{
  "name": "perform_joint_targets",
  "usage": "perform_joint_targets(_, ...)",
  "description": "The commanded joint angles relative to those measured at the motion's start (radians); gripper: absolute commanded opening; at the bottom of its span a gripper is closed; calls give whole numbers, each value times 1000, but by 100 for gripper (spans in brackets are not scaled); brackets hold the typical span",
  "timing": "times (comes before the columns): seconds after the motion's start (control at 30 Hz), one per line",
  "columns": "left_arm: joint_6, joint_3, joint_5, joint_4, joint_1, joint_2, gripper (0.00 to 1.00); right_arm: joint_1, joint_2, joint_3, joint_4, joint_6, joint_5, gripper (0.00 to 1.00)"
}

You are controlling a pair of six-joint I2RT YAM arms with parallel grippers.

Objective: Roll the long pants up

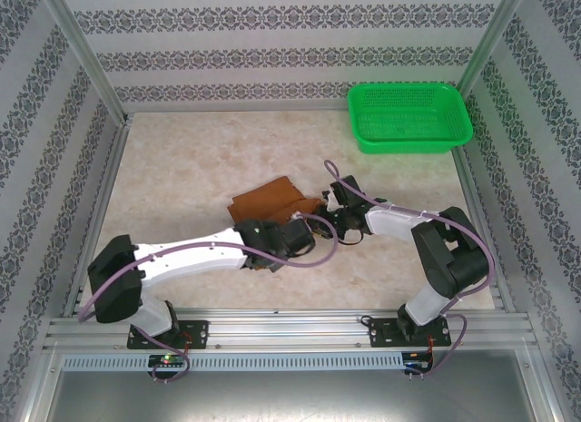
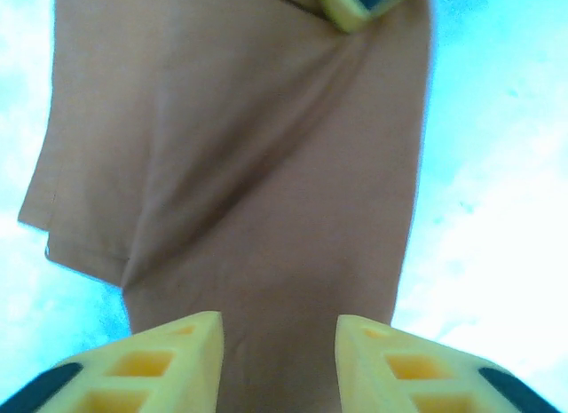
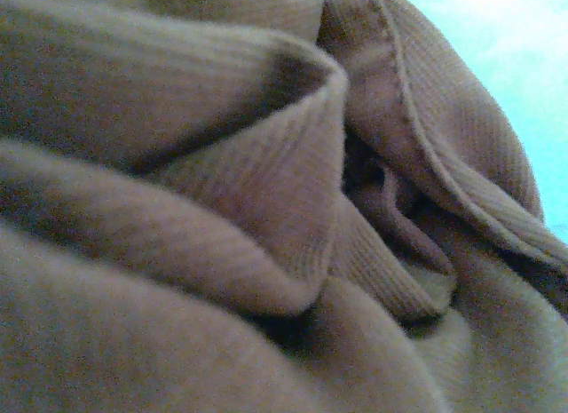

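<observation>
The long pants (image 1: 266, 202) lie bunched as a short rust-brown bundle in the middle of the table. My left gripper (image 1: 307, 226) is over the bundle's near edge. In the left wrist view it (image 2: 280, 342) is open, its yellow fingers (image 2: 182, 355) apart well above the fabric (image 2: 257, 164) and holding nothing. My right gripper (image 1: 327, 207) is at the bundle's right end. One of its yellow fingertips (image 2: 355, 4) presses into puckered cloth at the far end of the left wrist view. Ribbed folds of the pants (image 3: 266, 209) hide the right jaws in their own view.
A green plastic basket (image 1: 408, 146) stands at the back right corner of the table. Patterned walls and metal posts close in the table on three sides. A metal rail with both arm bases runs along the near edge.
</observation>
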Motion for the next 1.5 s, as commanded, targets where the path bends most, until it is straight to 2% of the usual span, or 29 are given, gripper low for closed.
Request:
perform_joint_targets(0.0,28,7,-103,19,-39,62,51,32,69,-58,-146,20,56,0)
perform_joint_targets(0.17,55,27,-145,27,-67,159,56,35,63,-57,-146,18,56,0)
perform_joint_targets(0.33,58,23,-328,32,-63,277,62,35,65,-58,-143,9,53,0)
perform_joint_targets(0.43,61,17,-382,69,-25,328,66,33,64,-69,-133,11,49,0)
perform_joint_targets(0.53,62,9,-341,120,46,371,68,29,59,-82,-118,15,45,0)
perform_joint_targets(0.67,87,48,-186,147,157,489,65,27,64,-80,-118,7,27,0)
perform_joint_targets(0.73,110,101,-189,140,168,549,64,26,66,-75,-122,3,28,0)
perform_joint_targets(0.77,123,139,-140,113,180,584,54,26,65,-75,-121,3,24,0)
perform_joint_targets(0.8,106,185,-139,83,189,616,24,24,62,-75,-121,3,21,0)
perform_joint_targets(0.83,105,218,-103,50,197,640,9,23,59,-76,-122,4,23,0)
perform_joint_targets(0.87,115,238,-69,39,203,657,0,22,53,-78,-122,3,23,0)
perform_joint_targets(0.97,163,206,-34,85,180,624,0,11,43,-85,-127,0,32,0)
perform_joint_targets(1.17,147,288,105,-109,90,483,0,-14,49,-55,-171,-37,49,0)
perform_joint_targets(1.3,135,350,242,-196,12,390,0,-40,32,-19,-208,-62,54,0)
perform_joint_targets(1.47,96,326,470,-123,26,295,0,-63,-17,-6,-237,-73,51,0)
